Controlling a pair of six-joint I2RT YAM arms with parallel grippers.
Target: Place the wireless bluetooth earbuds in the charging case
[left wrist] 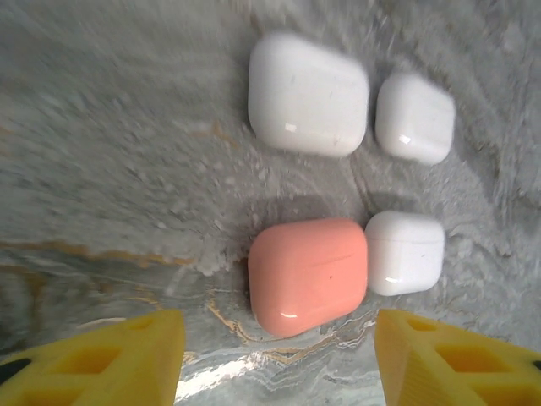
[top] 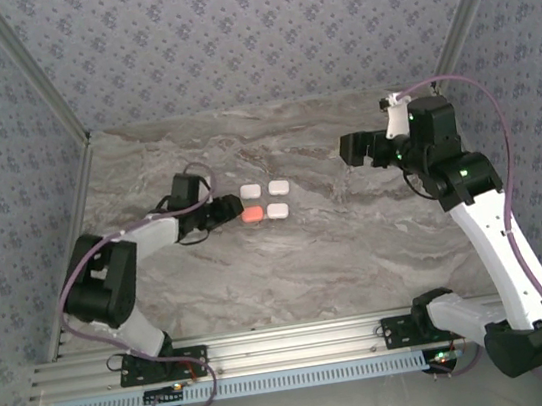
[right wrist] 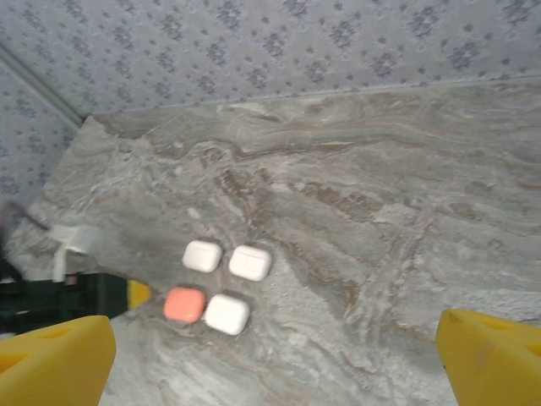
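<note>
Four closed charging cases sit in a two-by-two cluster on the marble table. One is a pink case (top: pixel 253 213) (left wrist: pixel 308 275) (right wrist: pixel 184 304); the other three are white cases (top: pixel 278 189) (left wrist: pixel 308 93) (right wrist: pixel 250 262). The wireless bluetooth earbuds are out of view. My left gripper (top: pixel 231 208) (left wrist: pixel 279 355) is low on the table just left of the pink case, open, its yellow fingers (left wrist: pixel 127 359) apart with nothing between them. My right gripper (top: pixel 349 149) (right wrist: pixel 275 372) hangs high at the back right, open and empty, far from the cases.
The marble tabletop (top: pixel 357 241) has patterned walls at the back and on both sides. An aluminium rail (top: pixel 291 347) with the arm bases runs along the near edge. Bare table lies between the cases and the right arm.
</note>
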